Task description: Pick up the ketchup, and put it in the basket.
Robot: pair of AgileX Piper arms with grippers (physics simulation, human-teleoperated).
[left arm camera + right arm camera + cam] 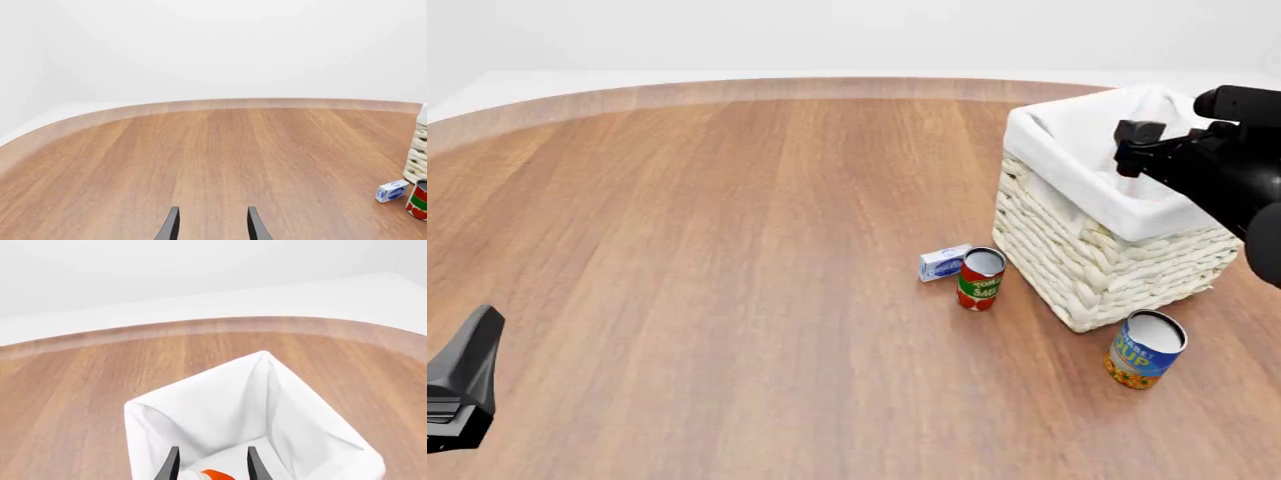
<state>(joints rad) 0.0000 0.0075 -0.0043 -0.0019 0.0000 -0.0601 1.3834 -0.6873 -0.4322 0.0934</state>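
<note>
Over the basket (1101,250) at the table's right side hangs the right gripper (210,467), and the ketchup (212,475) lies in the basket below its open, empty fingers. In the right wrist view only a sliver of the bottle shows: a pale end and a patch of red, lying crosswise below the two dark fingertips, with the white cloth lining spread directly beneath. The jaws stand wide apart with the bottle below the gap, so they are not closed on it. In the front view the bottle is largely hidden behind the arm; a faint reddish shape under the gripper, on the near part of the lining, may be it.

The relation that matters is vertical: the bottle lies below the gripper in the basket, inside its rim as seen from the wrist, already let go. The bottle's long axis appears to run across the fingers rather than along them.

The left gripper (210,225) rests low over bare table (721,250) at the near left, well apart from the basket, its fingers parted and holding nothing. The right arm is clearly the one placed to finish; judged from this, moving away is what remains.
</note>
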